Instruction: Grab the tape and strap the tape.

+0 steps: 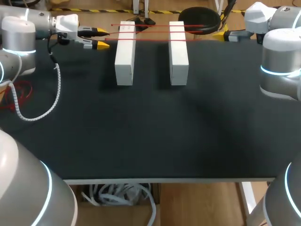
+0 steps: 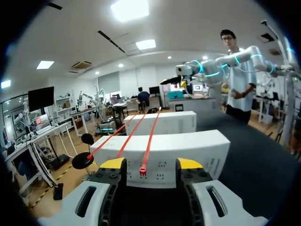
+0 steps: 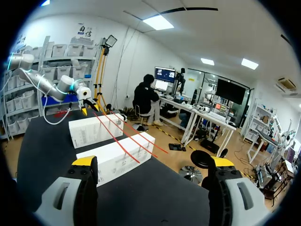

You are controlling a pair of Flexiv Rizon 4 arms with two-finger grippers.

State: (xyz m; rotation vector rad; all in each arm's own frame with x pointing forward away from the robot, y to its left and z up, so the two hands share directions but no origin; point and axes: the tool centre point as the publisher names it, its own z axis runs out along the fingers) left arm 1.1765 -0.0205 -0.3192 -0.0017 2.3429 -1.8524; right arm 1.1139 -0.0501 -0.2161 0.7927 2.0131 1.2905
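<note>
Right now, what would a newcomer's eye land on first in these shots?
The left white box and right white box lie side by side toward the black table's far edge, thin red tape strips stretched across both. The left claw sits open beside the left white box; the right claw is open out past the right white box.
</note>
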